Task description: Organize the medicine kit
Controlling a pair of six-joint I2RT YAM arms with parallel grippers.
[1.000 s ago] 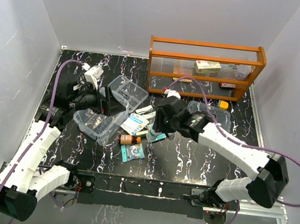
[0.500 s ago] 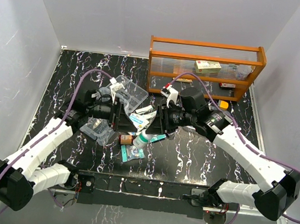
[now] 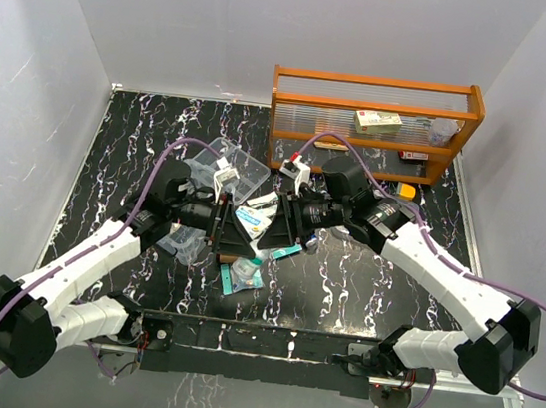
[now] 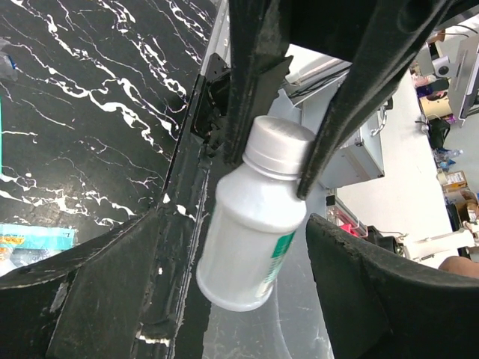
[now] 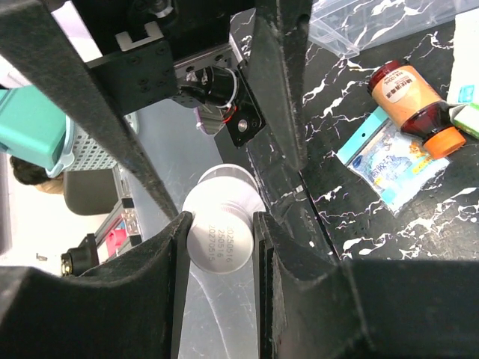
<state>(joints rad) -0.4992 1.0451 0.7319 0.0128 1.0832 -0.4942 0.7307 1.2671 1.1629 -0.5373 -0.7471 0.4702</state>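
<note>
My right gripper [image 3: 269, 236] is shut on the white cap of a white bottle with a green label [image 3: 253, 261] and holds it above the table. The right wrist view shows the date-stamped cap [image 5: 221, 224] pinched between my right fingers [image 5: 179, 247]. My left gripper [image 3: 237, 235] is open, its jaws standing wide on either side of the bottle's body [image 4: 254, 224] without touching it. The clear medicine kit parts [image 3: 180, 240] lie at the back left [image 3: 235, 164], under the left arm and at the right [image 3: 398, 208].
An orange wooden rack [image 3: 374, 122] stands at the back. A blue packet [image 3: 241, 278] lies near the front, also in the right wrist view [image 5: 393, 161]. A brown bottle with an orange cap [image 5: 412, 97] lies beside it. A white-teal packet [image 3: 250, 223] lies between the grippers.
The right gripper has lifted the white bottle and turned toward the left arm. The left gripper has moved right from the clear box and now straddles the bottle.
</note>
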